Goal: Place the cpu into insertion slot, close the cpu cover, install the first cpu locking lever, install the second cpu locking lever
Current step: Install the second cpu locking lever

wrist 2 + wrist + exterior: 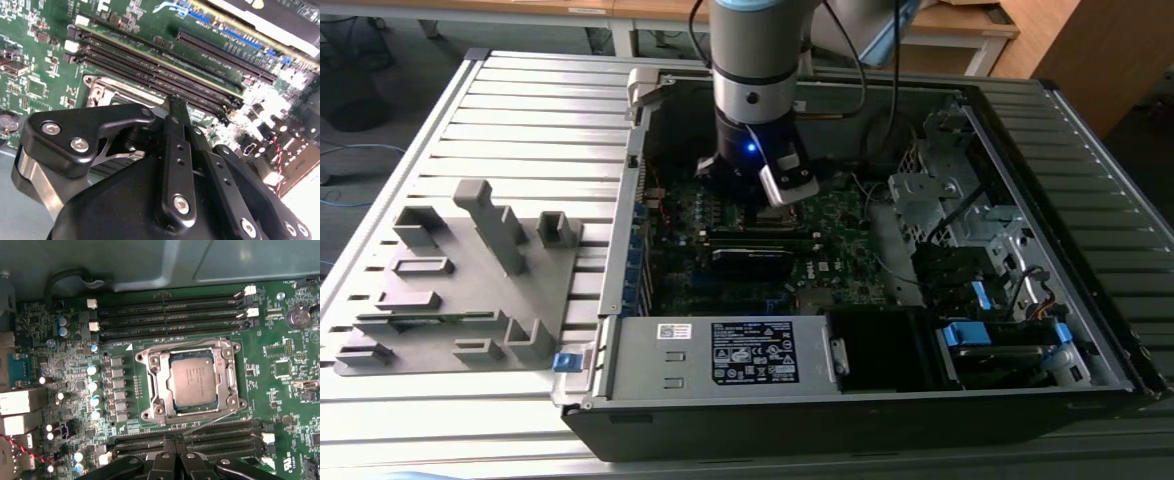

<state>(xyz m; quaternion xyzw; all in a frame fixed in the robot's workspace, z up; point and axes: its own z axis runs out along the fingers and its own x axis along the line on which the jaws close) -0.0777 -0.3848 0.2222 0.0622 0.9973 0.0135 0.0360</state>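
Cpu lies flat in its socket, cover seemingly closed around it.

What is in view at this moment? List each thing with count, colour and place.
computer case: one, dark grey, open on the slatted table.
slatted table: one, light grey, under everything.
motherboard: one, green, on the case floor.
cpu: one, silver-grey, seated in the socket.
cpu cover: one, silvery frame, lying flat around the cpu.
memory slots: black rows, along two opposite sides of the socket.
fixture block: one, grey, on the table at the exterior view's left.
power supply: one, silver with a black label, at the case's near edge.
arm: one, silver and black, reaching down into the case.
end effector: one, black, fingers together, just beside the socket.
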